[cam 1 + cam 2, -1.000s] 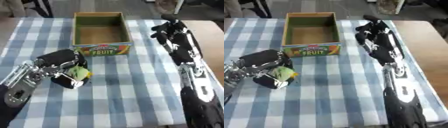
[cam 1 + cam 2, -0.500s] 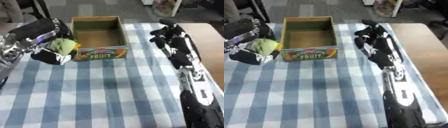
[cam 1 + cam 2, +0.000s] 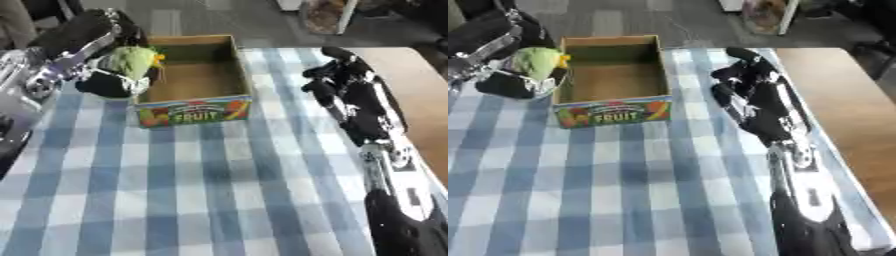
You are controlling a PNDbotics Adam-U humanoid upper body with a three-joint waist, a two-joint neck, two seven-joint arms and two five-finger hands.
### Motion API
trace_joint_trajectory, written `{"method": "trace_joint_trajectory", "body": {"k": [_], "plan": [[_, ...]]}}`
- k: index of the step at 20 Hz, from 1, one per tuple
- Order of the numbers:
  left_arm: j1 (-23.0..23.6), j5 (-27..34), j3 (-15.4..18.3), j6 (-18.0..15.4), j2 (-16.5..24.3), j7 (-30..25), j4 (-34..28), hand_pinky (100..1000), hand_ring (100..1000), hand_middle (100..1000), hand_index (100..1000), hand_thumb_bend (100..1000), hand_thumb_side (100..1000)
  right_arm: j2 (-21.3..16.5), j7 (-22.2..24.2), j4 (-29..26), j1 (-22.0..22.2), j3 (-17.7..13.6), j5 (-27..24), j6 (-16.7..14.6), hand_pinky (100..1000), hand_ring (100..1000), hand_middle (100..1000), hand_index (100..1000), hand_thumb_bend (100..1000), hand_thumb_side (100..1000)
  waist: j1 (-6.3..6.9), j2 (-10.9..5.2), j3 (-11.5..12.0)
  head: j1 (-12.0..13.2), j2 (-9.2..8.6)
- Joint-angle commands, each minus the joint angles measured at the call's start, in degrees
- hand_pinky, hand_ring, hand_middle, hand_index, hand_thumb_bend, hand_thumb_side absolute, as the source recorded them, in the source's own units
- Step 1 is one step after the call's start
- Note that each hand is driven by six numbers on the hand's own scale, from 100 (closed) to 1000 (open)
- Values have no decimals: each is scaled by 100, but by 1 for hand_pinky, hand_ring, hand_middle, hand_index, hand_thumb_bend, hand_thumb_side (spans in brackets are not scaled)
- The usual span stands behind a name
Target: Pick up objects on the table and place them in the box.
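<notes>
The left hand is curled round a green fruit, held at the left rim of the box, which looks empty; dropping it in is left. The right hand hangs idle, fingers relaxed, beside the box over the bench

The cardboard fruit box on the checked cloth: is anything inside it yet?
The cardboard fruit box shows only its bare brown floor. The left hand holds a green object at its left rim, hiding that corner.
</notes>
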Motion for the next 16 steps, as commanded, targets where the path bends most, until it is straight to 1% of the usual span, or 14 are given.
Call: {"method": "trace_joint_trajectory", "body": {"k": [1, 3, 5, 10, 12, 13, 16], "plan": [[-260, -89, 90, -253, -86, 352, 536, 100, 100, 288, 513, 100, 190, -11, 50, -56, -159, 40, -17, -16, 603, 696, 497, 820, 479, 255, 28, -48, -74, 208, -243], [-367, -142, 154, -395, -211, 563, 882, 100, 100, 288, 516, 100, 195, 2, 81, -53, -211, 71, -14, -21, 603, 696, 497, 820, 478, 255, 54, 3, -168, 328, -368], [-458, -181, 224, -490, -325, 774, 1192, 100, 100, 286, 516, 100, 200, 11, 111, -49, -246, 96, -13, -24, 603, 697, 497, 820, 478, 255, 76, 46, -246, 412, -431], [-599, -264, 337, -643, -492, 1310, 1750, 100, 115, 299, 527, 100, 184, 7, 134, -40, -332, 105, -12, -39, 603, 697, 497, 820, 477, 254, 119, 134, -421, 572, -431], [-596, -315, 350, -680, -509, 1436, 1908, 100, 139, 319, 544, 100, 182, 9, 135, -43, -355, 103, -10, -43, 603, 697, 497, 820, 477, 254, 141, 161, -507, 636, -443], [-589, -321, 366, -694, -516, 1497, 1976, 100, 147, 324, 547, 100, 160, 7, 133, -45, -370, 100, -10, -45, 603, 697, 497, 820, 477, 254, 147, 176, -546, 666, -455], [-571, -389, 395, -707, -519, 1651, 2128, 100, 187, 361, 594, 100, 136, -9, 122, -37, -408, 84, -10, -53, 603, 697, 496, 820, 476, 253, 158, 213, -631, 744, -470]]}}
